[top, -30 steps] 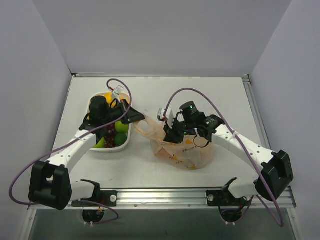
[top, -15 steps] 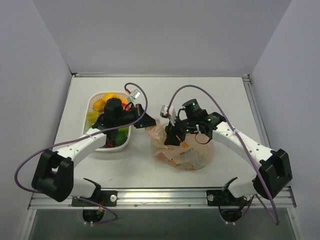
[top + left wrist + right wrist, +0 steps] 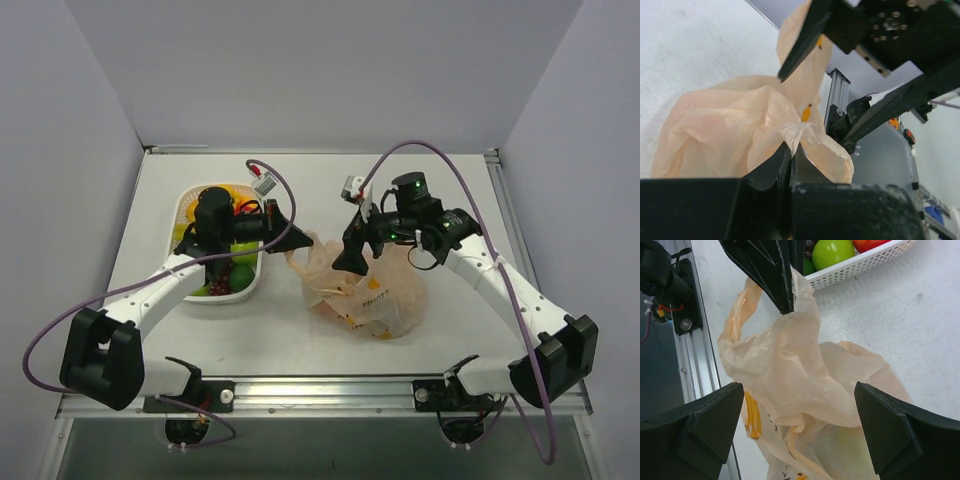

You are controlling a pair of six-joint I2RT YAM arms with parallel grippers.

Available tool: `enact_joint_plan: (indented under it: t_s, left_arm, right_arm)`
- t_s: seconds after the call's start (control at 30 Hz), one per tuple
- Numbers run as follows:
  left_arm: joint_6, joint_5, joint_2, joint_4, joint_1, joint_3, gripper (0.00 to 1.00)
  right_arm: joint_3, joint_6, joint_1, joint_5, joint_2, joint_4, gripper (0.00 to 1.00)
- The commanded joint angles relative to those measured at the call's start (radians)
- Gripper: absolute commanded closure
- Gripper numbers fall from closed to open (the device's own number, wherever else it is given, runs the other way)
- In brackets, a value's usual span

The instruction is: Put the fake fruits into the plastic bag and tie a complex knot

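The plastic bag [image 3: 366, 296] sits slumped on the counter [image 3: 455, 185], its pale orange-beige film crumpled, with small orange marks on its side. A greenish shape shows faintly through the film in the right wrist view, though what it is cannot be told. One corner of the bag's rim is drawn up and out toward the left, and there the left hand [image 3: 791, 148] has its two fingers closed tight on a small fold of film. The right hand [image 3: 797, 426] hangs directly above the bag's top with its fingers [image 3: 696, 424] spread wide to either side, gripping nothing. From the left wrist view one of those fingers lies across the raised handle part of the bag, but whether it touches the film cannot be told. Left of the bag, past the pinched corner, stands a white lattice basket [image 3: 866, 262], near the bag but not touching it. It holds the fake fruits [image 3: 833, 251]: a green apple and something red beside it, with yellow-orange pieces at the end farthest from the bag.
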Motion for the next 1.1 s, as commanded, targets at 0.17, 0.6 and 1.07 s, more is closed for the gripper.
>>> enact_joint_plan:
  t_s: [0.17,0.6,1.07]
  left_arm:
    - [0.157,0.166,0.034,0.083,-0.025,0.153,0.92]
    - [0.179,0.108,0.022,0.223,-0.052,0.091,0.65]
    - [0.319,-0.556,-0.519,-0.415,-0.025,-0.092,0.16]
  right_arm:
    - [0.033,-0.040,0.062,-0.051,0.126,0.020,0.00]
    - [-0.031,0.156,0.070,-0.071,0.158,0.241,0.99]
    - [-0.097,0.588,0.021,0.165,0.123,0.328,1.00]
